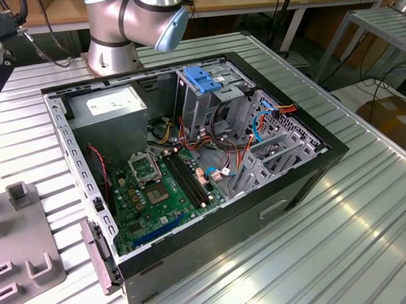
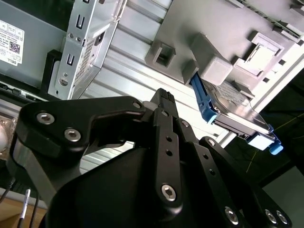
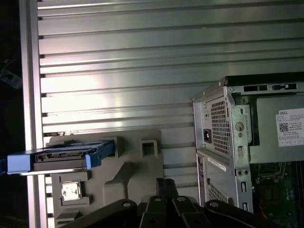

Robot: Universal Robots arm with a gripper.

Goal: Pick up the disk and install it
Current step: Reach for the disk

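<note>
The disk point(image 2: 236, 117) is a grey drive in a light blue carrier rail, standing on edge in a grey holder block point(image 2: 213, 28) on the ribbed table. In the first wrist view the disk point(image 3: 61, 159) sits at the outer end of that holder point(image 3: 128, 171), near the table's edge. My gripper point(image 2: 163, 95) hangs above the table between the holder and the computer case, apart from the disk. Its black fingers point(image 3: 166, 183) are shut together with nothing between them.
An open computer case point(image 1: 190, 159) lies on the ribbed metal table point(image 1: 341, 240), showing the motherboard point(image 1: 157, 187), power supply point(image 1: 110, 109) and a metal drive cage with a blue handle point(image 1: 203, 78). The arm's base point(image 1: 117, 34) stands behind the case. The grey holder point(image 1: 22, 254) lies at the exterior view's left.
</note>
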